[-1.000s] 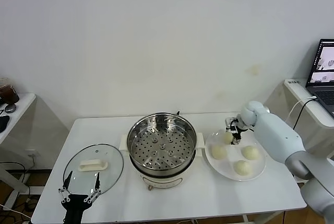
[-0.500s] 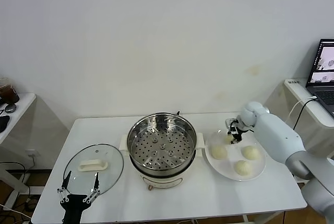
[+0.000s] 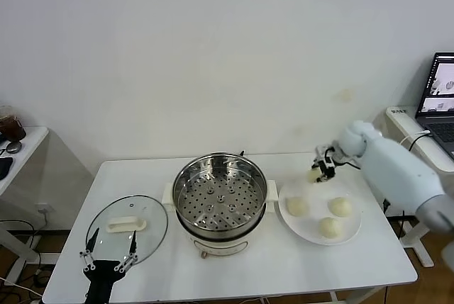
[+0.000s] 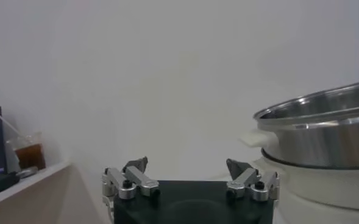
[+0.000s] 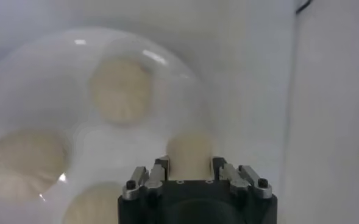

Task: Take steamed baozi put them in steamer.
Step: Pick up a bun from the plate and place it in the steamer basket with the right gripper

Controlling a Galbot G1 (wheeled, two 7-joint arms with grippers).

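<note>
My right pincer (image 3: 317,171): clamped on one baozi (image 3: 314,174), lifted above the plate (image 3: 352,227) rim
Other baozi: three on the plate
Steamer (image 3: 220,194): mid-bench, uncovered
My left pincer (image 3: 108,256): apart, by the lid (image 3: 128,224)

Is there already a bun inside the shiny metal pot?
No, the steamer shows only its bare perforated tray; three baozi lie on the plate, one in the right pincer.

No words, labels, brand marks or numbers can be read; the laptop (image 3: 441,98) screen's contents are too small to make out.
</note>
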